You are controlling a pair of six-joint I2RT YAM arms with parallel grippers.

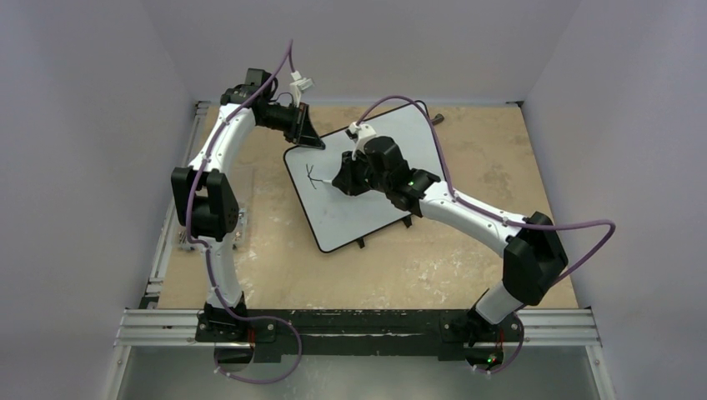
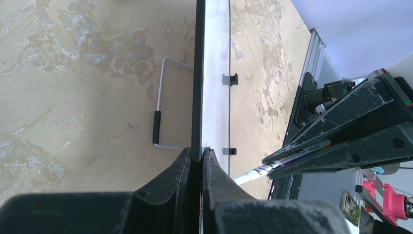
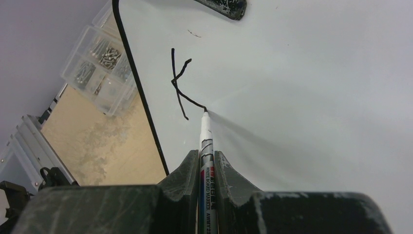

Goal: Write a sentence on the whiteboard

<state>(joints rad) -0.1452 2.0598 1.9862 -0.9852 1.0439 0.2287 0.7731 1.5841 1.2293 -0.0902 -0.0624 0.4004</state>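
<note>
Two arms meet over one board (image 1: 371, 212) in the top view; it lies skewed on the table (image 1: 275, 267). The left gripper (image 1: 310, 133) is closed on the board's far left corner. The right gripper (image 1: 342, 182) hangs over the board's middle. Of the sentence (image 1: 314, 177) just one black mark shows, near the board's left rim, too small to read here.

Left wrist view: the board (image 2: 214, 73) is seen edge-on. The left gripper (image 2: 199, 151) has its jaws clamped on the black rim. Two black clips (image 2: 230, 79) jut out past the board's edge. One wire stand (image 2: 163, 102) with a black sleeve juts from the back of the board. Right of the board, the right gripper (image 2: 341, 141) pinches one marker (image 2: 287, 160), its print blurred.

Right wrist view: the right gripper (image 3: 202, 156) has its jaws closed on the marker (image 3: 204, 141). The barrel reads "WHITE BOARD MARKER". The tip touches the board (image 3: 302, 97) at the end of a stroke. The sentence (image 3: 178, 83) so far is one letter, a rough "K". One clear box (image 3: 100, 63) of screws lies just off the board's left rim. A dark finger (image 3: 221, 6) of the left gripper rests on the board's far edge.
</note>
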